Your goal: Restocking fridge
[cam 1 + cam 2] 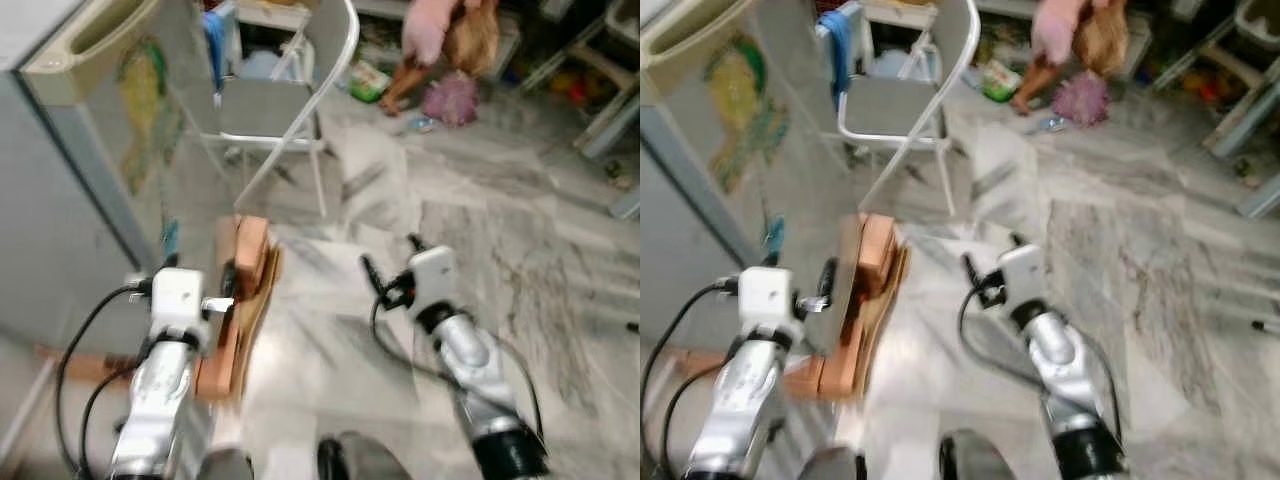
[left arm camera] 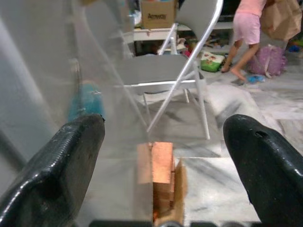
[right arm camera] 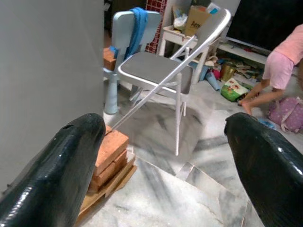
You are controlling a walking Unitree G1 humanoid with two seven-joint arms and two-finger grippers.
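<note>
- Left eye view: The picture is a bit blurry. The grey fridge (image 1: 60,190) stands on the robot's left, with a picture sticker on its side. The left gripper (image 1: 226,290) is held out low, near the fridge's side. Just past it, a stack of bricks (image 1: 245,300) sits on a flat board on the marble floor (image 1: 520,250). The right gripper (image 1: 388,262) is held out over the bare floor, well apart from the bricks.
- Right eye view: A grey folding chair (image 1: 905,105) stands behind the bricks. Far back, a person in pink (image 1: 1060,40) bends over near a purple bag (image 1: 1082,100).
- Left wrist view: The two black fingers (image 2: 57,165) are wide apart and hold nothing. The bricks are on the floor between them, with the chair further off.
- Right wrist view: These fingers (image 3: 52,175) are also wide apart and hold nothing. A blue cloth (image 3: 135,28) hangs over a small blue chair by the fridge wall.
</note>
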